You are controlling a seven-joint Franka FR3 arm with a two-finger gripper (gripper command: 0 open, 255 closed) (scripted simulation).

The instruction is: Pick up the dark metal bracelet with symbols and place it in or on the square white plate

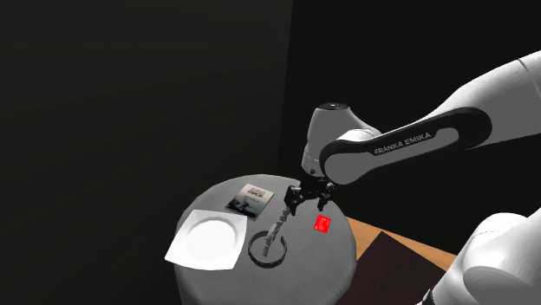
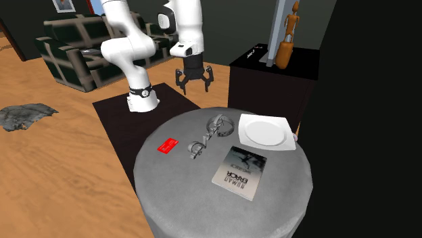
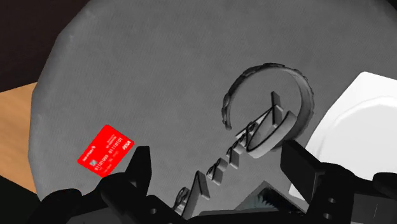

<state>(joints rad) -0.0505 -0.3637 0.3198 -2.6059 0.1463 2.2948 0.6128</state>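
1. Dark open-cuff bracelet (image 3: 275, 66) flat on round grey table (image 1: 334, 260), not yet lifted. In shoulder view, just beside plate at its 3 o'clock.
2. Grey ribbed piece (image 3: 219, 170) running from bracelet toward gripper; identity unclear.
3. Gripper (image 1: 310, 197) above table at 1 o'clock of bracelet, fingers spread, holding nothing.
4. Step judged: approach. Next: descend onto cuff band, clear of ribbed piece, then close.
5. Square white plate (image 1: 208, 237) holding nothing.
6. Red card (image 1: 322, 225) at 2 o'clock of bracelet, apart.
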